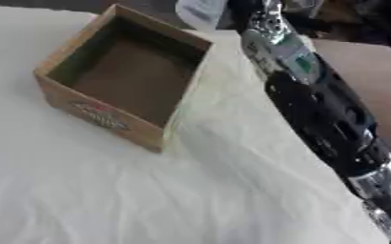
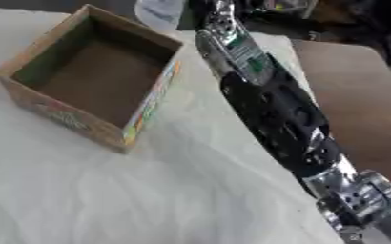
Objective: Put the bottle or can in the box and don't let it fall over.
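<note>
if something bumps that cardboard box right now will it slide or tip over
The box would more likely slide than tip: it looks wide for its height and sits flat on the white cloth. It is open-topped and holds nothing, so it is probably light. The loose, wrinkled cloth might bunch under it.

Item 1: white cloth (image 1: 149,190), creased, spread across the whole work area before me. Item 2: plain brown surface (image 2: 357,95), along the cloth's right edge. Item 3: dark, blurred clutter (image 1: 357,19), past the cloth's far right corner; contents indistinct.
</note>
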